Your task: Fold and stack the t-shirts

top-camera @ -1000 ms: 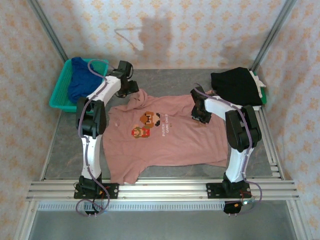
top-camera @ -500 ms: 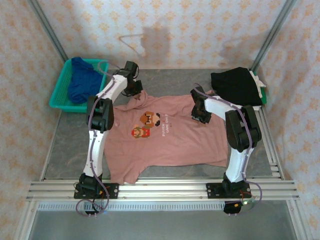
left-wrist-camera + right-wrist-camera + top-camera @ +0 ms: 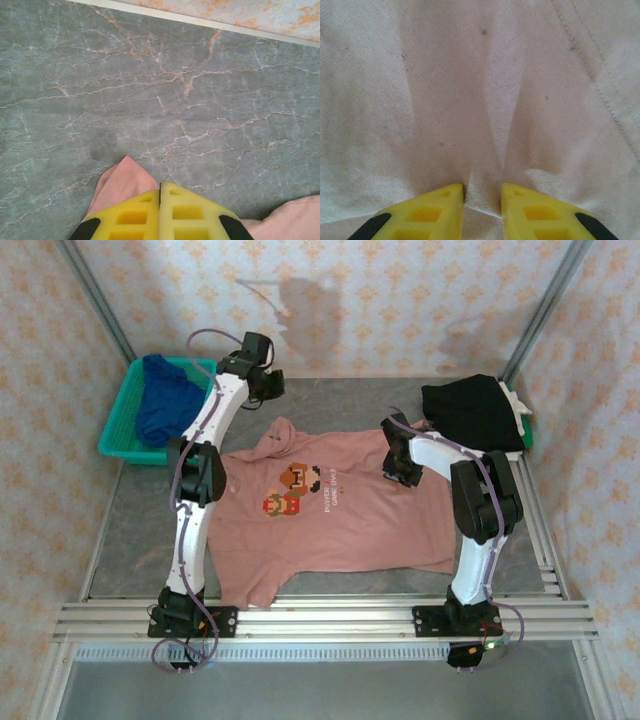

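At the far left of the grey marbled table (image 3: 140, 530) sits a teal plastic mesh basket (image 3: 118, 430), with a royal-blue cloth t-shirt (image 3: 160, 405) bunched up inside it and spilling towards its far rim.

Just to the right of the basket, the left arm reaches out to the far side of the table. The left gripper (image 3: 268, 388) hangs above the bare tabletop beyond a sleeve of the dusty-pink cloth t-shirt (image 3: 340, 525). In the left wrist view its yellow fingers (image 3: 135, 215) are pressed flat together, so the left gripper (image 3: 160, 192) is clenched. A pointed flap of the pink cloth (image 3: 120, 182) shows just beneath and to the left of them, over the table (image 3: 175, 90). I cannot tell whether any of it is nipped between them.

The pink shirt lies spread front-up in the middle of the table, collar to the left and hem to the right. A small pixel-art print (image 3: 292, 488) sits on its chest.

The right gripper (image 3: 400, 472) is down on the shirt near the far end of its hem. In the right wrist view the right gripper (image 3: 482, 195) has its fingers a little apart, pressed down around a raised pleat of the pink fabric (image 3: 470, 90), and creases fan out from there.

At the far right corner lies a black cloth t-shirt (image 3: 472, 410), folded into a compact block, right beside the pink one.
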